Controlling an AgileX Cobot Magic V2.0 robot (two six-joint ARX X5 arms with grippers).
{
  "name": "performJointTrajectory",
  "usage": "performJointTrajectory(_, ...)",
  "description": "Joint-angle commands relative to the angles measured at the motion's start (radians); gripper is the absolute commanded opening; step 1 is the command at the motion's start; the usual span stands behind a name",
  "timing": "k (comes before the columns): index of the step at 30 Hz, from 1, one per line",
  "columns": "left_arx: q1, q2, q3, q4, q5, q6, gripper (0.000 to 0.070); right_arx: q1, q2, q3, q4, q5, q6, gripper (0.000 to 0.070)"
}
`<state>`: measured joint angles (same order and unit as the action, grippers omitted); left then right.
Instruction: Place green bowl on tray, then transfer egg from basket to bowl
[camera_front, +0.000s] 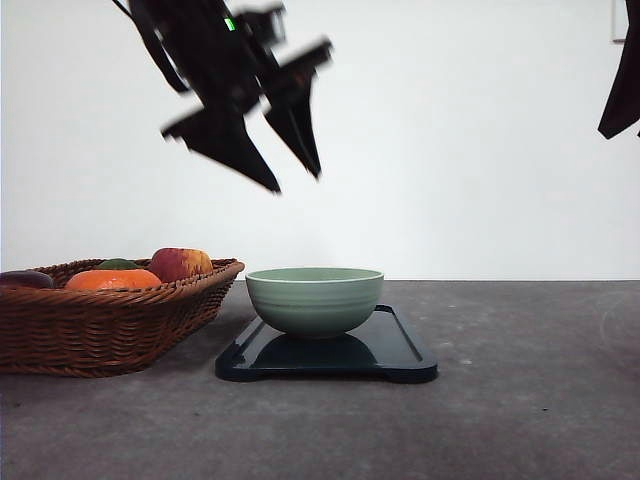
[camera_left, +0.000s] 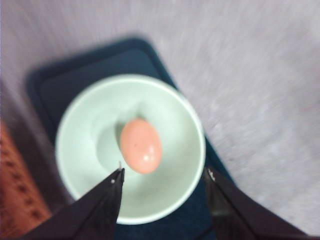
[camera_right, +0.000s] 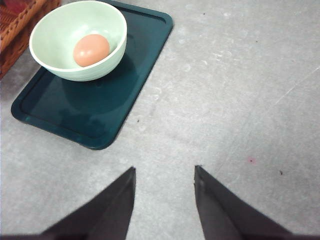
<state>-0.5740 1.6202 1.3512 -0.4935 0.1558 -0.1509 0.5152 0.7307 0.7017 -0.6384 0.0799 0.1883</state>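
Egg (camera_right: 91, 50) in the green bowl (camera_right: 70, 30) — a smooth reddish-brown oval lying on the pale inside, near the bottom. The bowl stands upright on the tray (camera_right: 100, 110), toward the end nearest the basket (camera_front: 110, 320), with a long stretch of dark tray bare on the other side. From the front, the basket sits just beside the tray on the grey table (camera_front: 520, 400), its braided rim close to the bowl's side; I cannot tell if they touch. In the basket lie an orange round fruit (camera_front: 112, 279), a red-yellow apple (camera_front: 180, 263), something green behind them, and a dark thing at the far edge.

Above the bowl hangs the left gripper (camera_front: 297, 182), tilted, its jaws apart and holding nothing — its wrist camera looks down past both fingers (camera_left: 102, 205) at the egg, blurred. The right gripper (camera_right: 164, 175) hovers over bare table well apart from the tray, jaws apart too, empty.
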Motion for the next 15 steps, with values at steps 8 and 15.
performJointTrajectory(8, 0.067, -0.31, -0.299, 0.093, -0.02, -0.047, 0.0321, 0.005, 0.006, 0.003, 0.008, 0.0, 0.007, 0.0231)
performJointTrajectory(15, 0.158, -0.604, -0.531, 0.089, -0.026, -0.069, 0.0321, 0.005, 0.006, 0.003, 0.009, 0.0, 0.006, 0.023)
